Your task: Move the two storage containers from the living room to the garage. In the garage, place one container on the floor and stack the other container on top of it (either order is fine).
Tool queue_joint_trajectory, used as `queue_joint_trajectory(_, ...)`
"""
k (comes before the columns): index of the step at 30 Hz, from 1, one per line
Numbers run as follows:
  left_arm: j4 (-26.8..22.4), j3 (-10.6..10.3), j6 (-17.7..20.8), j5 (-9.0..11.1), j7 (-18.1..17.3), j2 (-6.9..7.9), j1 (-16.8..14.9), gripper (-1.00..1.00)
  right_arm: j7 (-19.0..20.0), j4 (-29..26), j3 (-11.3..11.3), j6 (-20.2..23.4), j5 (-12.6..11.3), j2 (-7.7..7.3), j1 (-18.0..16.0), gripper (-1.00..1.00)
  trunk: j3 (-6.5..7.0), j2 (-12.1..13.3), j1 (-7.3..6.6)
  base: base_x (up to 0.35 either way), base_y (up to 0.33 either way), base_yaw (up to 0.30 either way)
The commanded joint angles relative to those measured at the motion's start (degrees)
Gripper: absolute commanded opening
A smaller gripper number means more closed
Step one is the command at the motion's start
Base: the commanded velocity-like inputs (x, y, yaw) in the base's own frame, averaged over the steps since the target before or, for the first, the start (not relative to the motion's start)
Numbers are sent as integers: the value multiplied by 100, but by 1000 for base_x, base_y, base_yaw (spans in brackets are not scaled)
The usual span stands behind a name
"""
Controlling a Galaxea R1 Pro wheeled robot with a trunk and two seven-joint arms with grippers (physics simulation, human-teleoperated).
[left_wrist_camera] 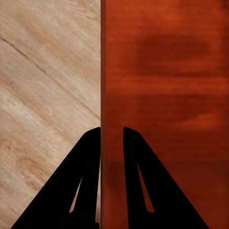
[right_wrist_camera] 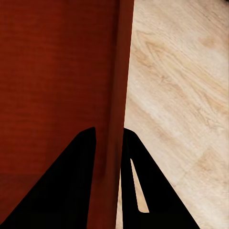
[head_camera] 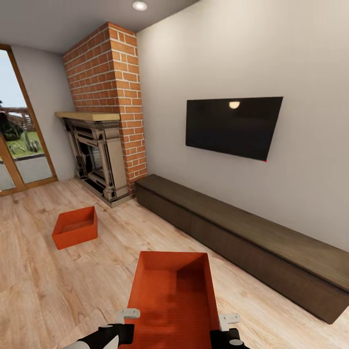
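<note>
While the head camera gives me the whole living room, the two wrist cameras sit right up against the bin I am carrying. From the head view I count two orange-red bins. One bin (head_camera: 173, 296) sits at the bottom centre of the frame, held between my arms above the wood floor (head_camera: 58, 291); the other bin (head_camera: 75, 227) rests on the floor at centre left, well apart from the first and near the brick fireplace (head_camera: 109, 111). Both are open-topped, and I see nothing inside either one.

At the bottom edge of the head view, my left gripper (head_camera: 127, 317) is at the near bin's left wall and my right gripper (head_camera: 228, 322) at its right wall. The left wrist camera adds what the head view cannot: two black fingers (left_wrist_camera: 83, 191) straddling the thin edge of the bin wall (left_wrist_camera: 162, 86), one outside over the planks, one inside over the red bottom. The right wrist camera shows the same on the other side, fingers (right_wrist_camera: 71, 191) closed over the bin wall (right_wrist_camera: 62, 71), with floorboards (right_wrist_camera: 181, 95) beyond. So each gripper is clamped on a wall of the near bin.

Only the head view shows the rest: one black TV (head_camera: 232, 127) at centre right on the wall, one long dark cabinet (head_camera: 252, 237) below it, and glass doors (head_camera: 19, 140) at far left.
</note>
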Motion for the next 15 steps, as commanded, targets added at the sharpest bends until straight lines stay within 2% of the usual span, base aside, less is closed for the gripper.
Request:
queue_joint_trajectory(1, -4, 11, 24, -47, 61, 5, -5, -100, -91, 11, 48, -35, -97, -33, -4, -100, -5, -4, 0, 0, 0, 0)
queue_joint_trajectory(15, -4, 11, 21, -47, 56, 5, -5, -100, -91, 11, 48, -36, -97, -33, -4, -100, 106, -4, 0, 0, 0, 0)
